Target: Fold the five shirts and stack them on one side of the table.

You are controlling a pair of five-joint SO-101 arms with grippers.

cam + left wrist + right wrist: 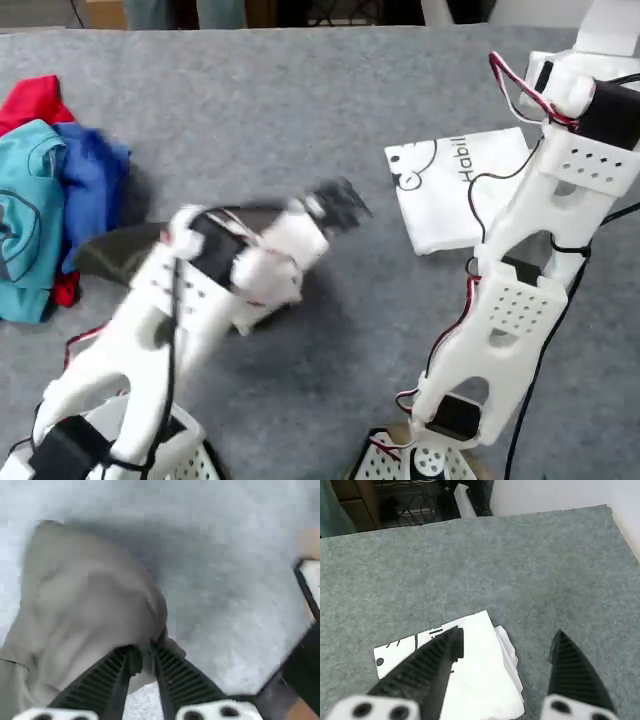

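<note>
Grey-brown shirt (85,610) is caught between the jaws of the left gripper (145,652). The two ribbed fingers are clenched on a bunch of its cloth right at their tips. The rest of the cloth spreads beyond the tips and to one side of them, in soft lumps on the table (235,580). I judge that the grasp is at an edge or a corner, so that this shirt can be drawn out flat for folding; it is not folded yet.

White shirt (480,680) is already folded into a neat rectangle. It lies below the right gripper (509,636), partly under one finger and partly under the gap. It is not between the jaws, which stand wide apart and hold nothing. Probably this side is meant for the stack, with this shirt as its bottom, and that is why the released jaws hang over it.

The high view adds what the wrist cameras do not give. A red shirt (35,100), a blue shirt (95,165) and a teal shirt (30,210) lie unfolded in a heap, well apart from both pairs of jaws. From above, however, the left arm covers the grasp, and it is the left wrist view that proves the grey-brown shirt is really held. The right wrist view makes plain that nothing is between its fingers.
</note>
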